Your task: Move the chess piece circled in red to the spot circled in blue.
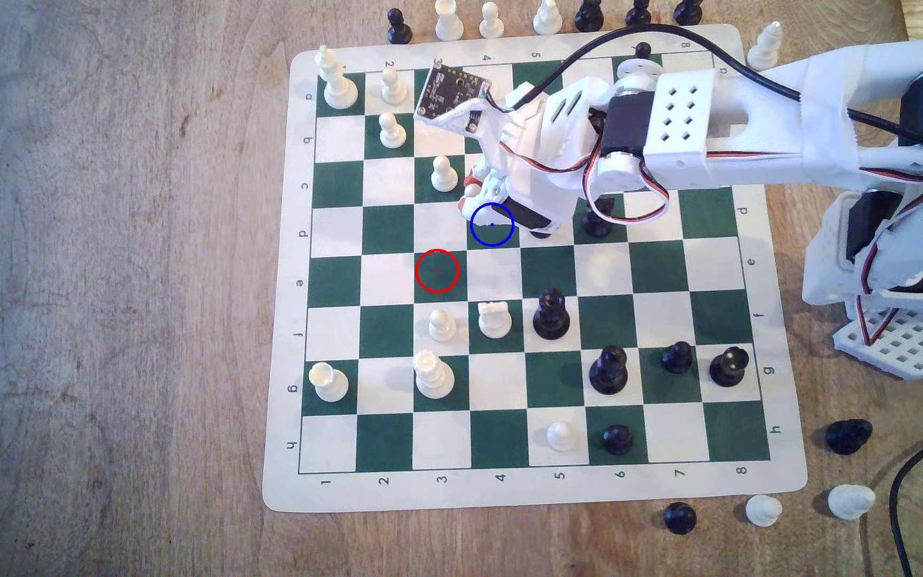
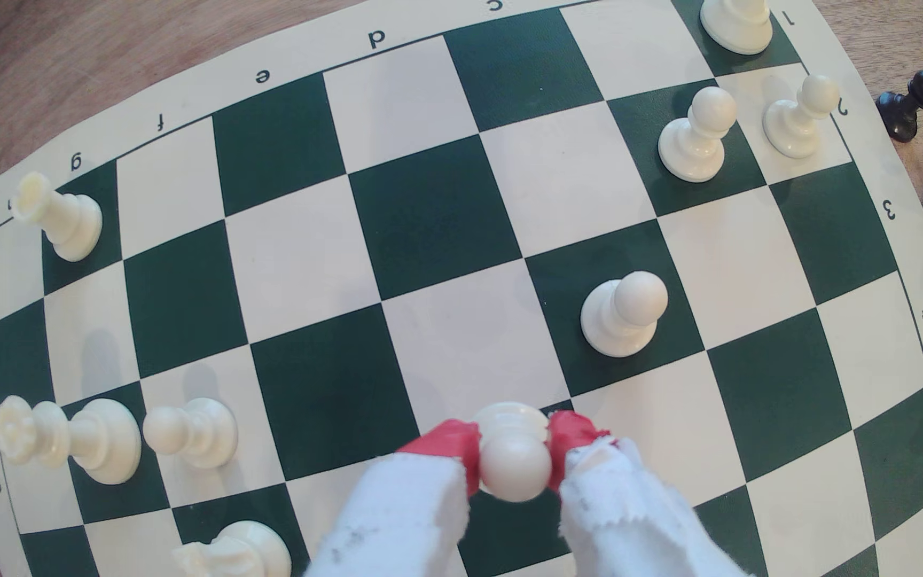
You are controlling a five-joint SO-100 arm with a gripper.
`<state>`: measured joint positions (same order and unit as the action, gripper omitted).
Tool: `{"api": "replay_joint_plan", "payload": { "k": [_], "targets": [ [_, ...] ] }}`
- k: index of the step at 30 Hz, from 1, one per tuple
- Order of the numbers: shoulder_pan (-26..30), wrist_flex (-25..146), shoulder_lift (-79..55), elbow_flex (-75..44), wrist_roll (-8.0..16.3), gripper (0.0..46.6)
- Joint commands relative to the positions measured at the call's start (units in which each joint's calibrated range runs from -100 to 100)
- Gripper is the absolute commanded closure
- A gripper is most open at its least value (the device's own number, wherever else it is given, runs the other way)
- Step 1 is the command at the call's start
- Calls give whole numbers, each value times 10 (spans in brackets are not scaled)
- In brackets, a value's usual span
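The chessboard lies on the table. In the exterior view the arm reaches in from the right. Its hand is over the middle of the board, between the c and d rows near column 4, and it holds the pawn between its fingers. The spot circled in blue is just beside the hand. The red-ringed square is one row nearer and one column to the left. Another pawn stands just left of the hand. A knight stands on the f row, left of a black queen. Several pieces stand off the board beyond its far edge.
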<state>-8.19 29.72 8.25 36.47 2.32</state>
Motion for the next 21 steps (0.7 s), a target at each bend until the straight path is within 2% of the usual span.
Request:
{"api": "replay_joint_plan", "payload": {
  "k": [1, 21],
  "targets": [
    [-5, -9, -3, -7, -1, 434],
    [-2, -29, -62, -5, -6, 433]
  ]
}}
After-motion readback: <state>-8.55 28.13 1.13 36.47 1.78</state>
